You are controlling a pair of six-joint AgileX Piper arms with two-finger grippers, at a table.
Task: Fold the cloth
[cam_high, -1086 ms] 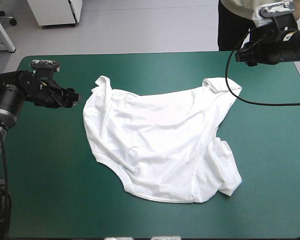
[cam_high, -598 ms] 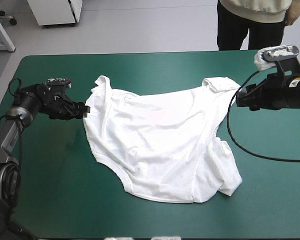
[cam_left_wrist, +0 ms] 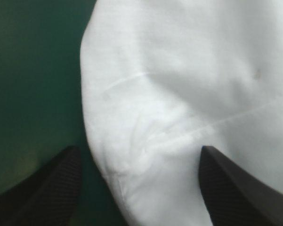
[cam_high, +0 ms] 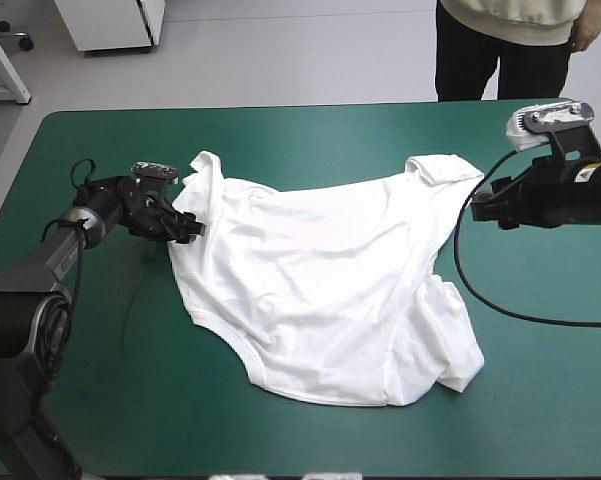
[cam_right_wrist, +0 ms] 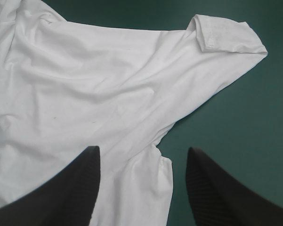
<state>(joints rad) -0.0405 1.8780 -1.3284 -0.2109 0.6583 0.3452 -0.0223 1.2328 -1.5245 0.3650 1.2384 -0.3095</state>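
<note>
The left hand stands wide open, one of its black fingers over bare teal-green tabletop and the other over white cloth, with the rounded edge of the T-shirt between them. The right hand is spread just as wide at the opposite side of the T-shirt, a cloth edge between its fingers and a folded sleeve ahead of it. The T-shirt lies spread and wrinkled between the two hands
</note>
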